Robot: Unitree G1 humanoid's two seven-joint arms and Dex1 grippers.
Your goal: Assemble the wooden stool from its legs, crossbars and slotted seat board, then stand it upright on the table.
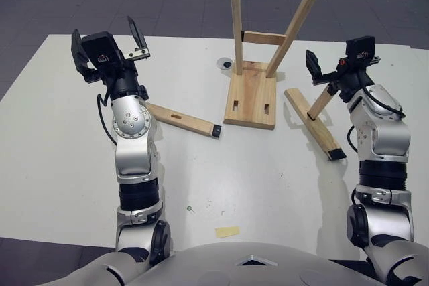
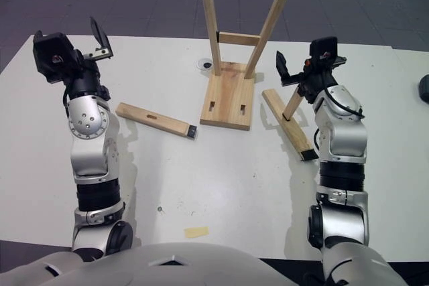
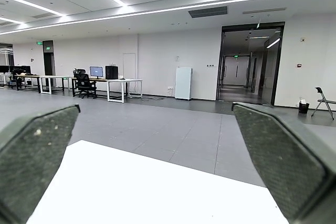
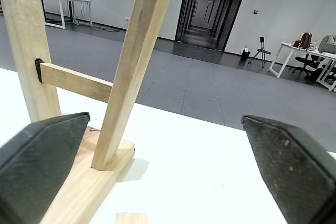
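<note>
Fingers (image 3: 37,156) of left gripper (image 1: 106,37) and right gripper (image 1: 332,65) stand apart, empty; better grasp the loose leg (image 1: 184,120), left of centre, mid-length, keeping its slot clear.

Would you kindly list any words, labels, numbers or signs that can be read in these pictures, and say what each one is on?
None can be read.
Green sign on the far wall: too small to read.
Yellow note on the table: no writing visible.
</note>
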